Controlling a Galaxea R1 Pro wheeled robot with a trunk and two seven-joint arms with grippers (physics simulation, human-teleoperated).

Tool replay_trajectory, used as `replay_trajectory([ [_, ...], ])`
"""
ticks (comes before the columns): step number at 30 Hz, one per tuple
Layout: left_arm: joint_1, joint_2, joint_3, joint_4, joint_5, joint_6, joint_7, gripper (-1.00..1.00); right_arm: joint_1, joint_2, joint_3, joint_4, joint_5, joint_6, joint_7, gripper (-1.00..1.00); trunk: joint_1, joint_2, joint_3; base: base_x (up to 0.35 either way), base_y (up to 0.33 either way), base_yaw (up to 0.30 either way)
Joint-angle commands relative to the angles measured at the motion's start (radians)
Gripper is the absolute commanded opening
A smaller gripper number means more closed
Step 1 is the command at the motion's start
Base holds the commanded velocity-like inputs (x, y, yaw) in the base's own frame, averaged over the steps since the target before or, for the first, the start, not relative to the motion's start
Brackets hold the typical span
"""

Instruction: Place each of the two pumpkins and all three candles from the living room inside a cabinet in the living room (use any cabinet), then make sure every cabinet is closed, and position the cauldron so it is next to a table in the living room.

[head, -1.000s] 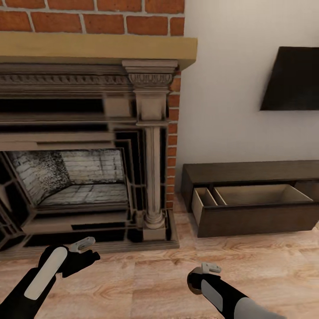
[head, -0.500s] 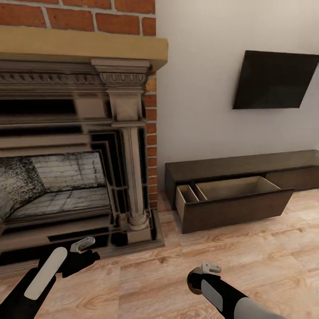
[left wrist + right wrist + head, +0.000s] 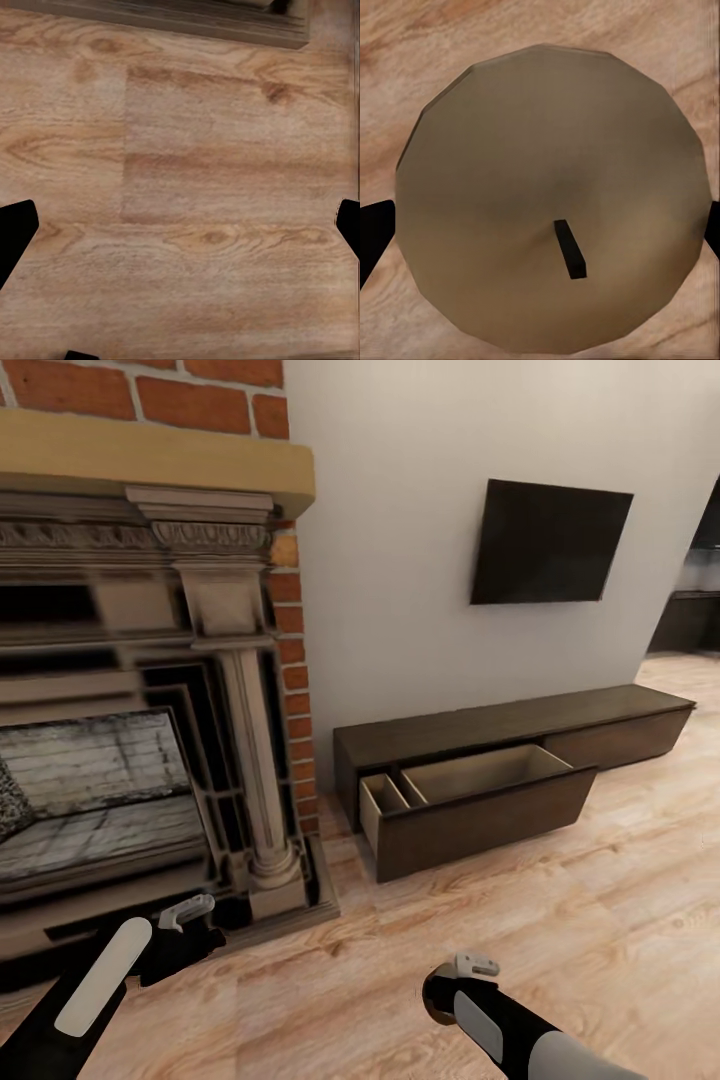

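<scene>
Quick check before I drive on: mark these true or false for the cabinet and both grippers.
1. One drawer of the cabinet stands open. True.
2. The open drawer is at the end farthest from the fireplace. False: it is at the end beside the fireplace.
3. The right gripper carries a candle. True.
4. The left gripper holds a pumpkin. False: it is open over the wooden floor.
</scene>
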Motion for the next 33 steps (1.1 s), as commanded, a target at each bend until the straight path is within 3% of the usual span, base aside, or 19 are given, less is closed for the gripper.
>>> replay_trajectory([
  [1, 0.0, 0.001, -0.002, -0.001, 0.01, 0.0, 0.01, 1.0, -0.001, 0.0, 0.006, -0.002, -0.003, 0.004, -0.006, -1.0, 0.0, 0.0, -0.001, 0.0, 0.0, -0.28],
  [33, 0.0, 0.0, -0.004, -0.011, 0.012, 0.0, 0.01, 1.0, -0.001, -0.001, 0.006, -0.002, -0.004, 0.004, -0.006, -1.0, -0.004, 0.007, 0.002, 0.0, 0.0, -0.28],
])
